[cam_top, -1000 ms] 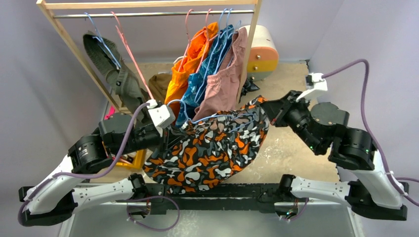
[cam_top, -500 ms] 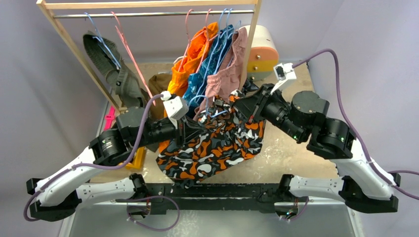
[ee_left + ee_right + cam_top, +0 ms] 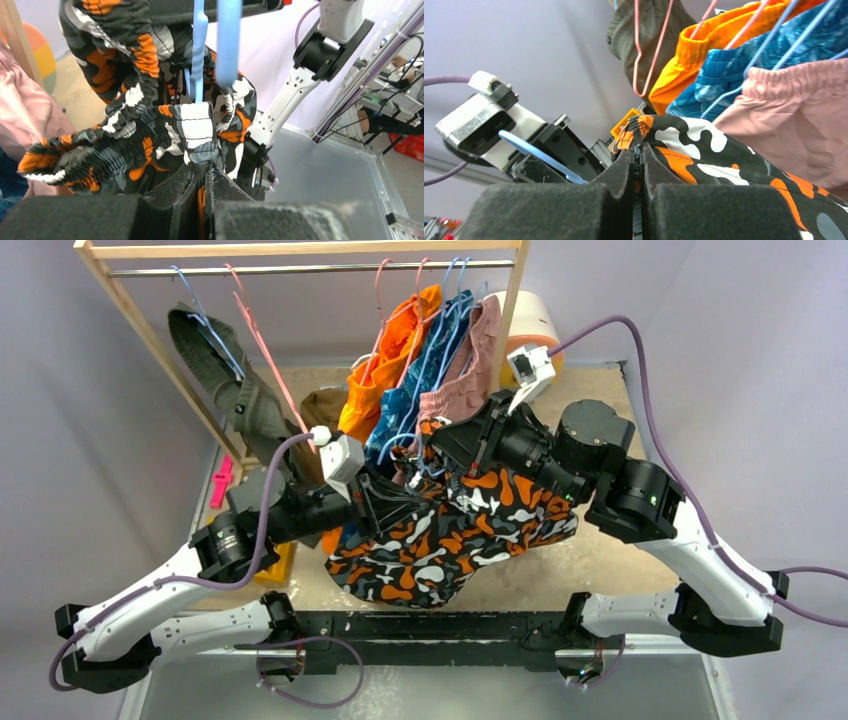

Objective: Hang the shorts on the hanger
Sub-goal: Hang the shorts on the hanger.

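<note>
I've got the left gripper (image 3: 201, 174) and right gripper (image 3: 638, 154) both clenched on the shorts (image 3: 452, 532) mid-frame, with the hanger (image 3: 199, 55) at upper centre

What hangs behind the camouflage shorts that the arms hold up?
On the rack: dusty-pink shorts, blue patterned shorts and orange shorts. The camouflage shorts partly cover their lower ends.

Surface (image 3: 545, 575) is beige w/ white scuffs. On it: wooden rack (image 3: 150, 340), brown cloth heap (image 3: 322, 405) at back, pink thing (image 3: 221, 481) left side, yellow box (image 3: 283, 560) near it.
</note>
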Tool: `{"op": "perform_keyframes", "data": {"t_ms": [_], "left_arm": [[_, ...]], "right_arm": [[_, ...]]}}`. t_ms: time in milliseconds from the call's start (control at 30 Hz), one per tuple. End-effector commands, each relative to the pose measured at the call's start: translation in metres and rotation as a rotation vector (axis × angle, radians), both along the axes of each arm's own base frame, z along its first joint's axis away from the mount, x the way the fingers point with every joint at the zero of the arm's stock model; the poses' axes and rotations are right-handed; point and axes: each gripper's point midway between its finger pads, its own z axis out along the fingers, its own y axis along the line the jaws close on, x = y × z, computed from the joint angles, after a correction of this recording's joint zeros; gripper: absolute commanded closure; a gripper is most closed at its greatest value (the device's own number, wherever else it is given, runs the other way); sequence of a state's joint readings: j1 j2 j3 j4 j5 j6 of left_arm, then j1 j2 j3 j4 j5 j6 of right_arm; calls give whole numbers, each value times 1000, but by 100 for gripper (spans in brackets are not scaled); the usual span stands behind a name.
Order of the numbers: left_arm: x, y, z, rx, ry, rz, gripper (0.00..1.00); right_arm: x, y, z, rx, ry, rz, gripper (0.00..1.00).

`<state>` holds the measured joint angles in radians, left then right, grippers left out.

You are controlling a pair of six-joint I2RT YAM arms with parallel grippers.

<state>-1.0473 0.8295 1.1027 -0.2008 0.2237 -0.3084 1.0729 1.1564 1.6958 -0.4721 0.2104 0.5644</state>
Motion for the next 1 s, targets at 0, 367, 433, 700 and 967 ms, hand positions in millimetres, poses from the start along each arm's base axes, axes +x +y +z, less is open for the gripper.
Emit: {"op": "perform_keyframes", "data": {"t_ms": [0,367,433,700,967], "left_arm": [[-5,15,54,-212,-79,19,100],[-5,25,66,-341,-80,45,100],[-6,22,68,-343,-80,32,100],[-9,25,73,-402,-81,21,100],[-19,29,74,-446,-64,-24,100]], "right_arm": [[-27,8,37,107,-92,160,100],[-65,16,24,80,-144,384,96],[-72,22,18,59,-150,444,81],[-78,22,16,-2,-182,496,44],[-71,-8,46,23,-313,379,34]]}}
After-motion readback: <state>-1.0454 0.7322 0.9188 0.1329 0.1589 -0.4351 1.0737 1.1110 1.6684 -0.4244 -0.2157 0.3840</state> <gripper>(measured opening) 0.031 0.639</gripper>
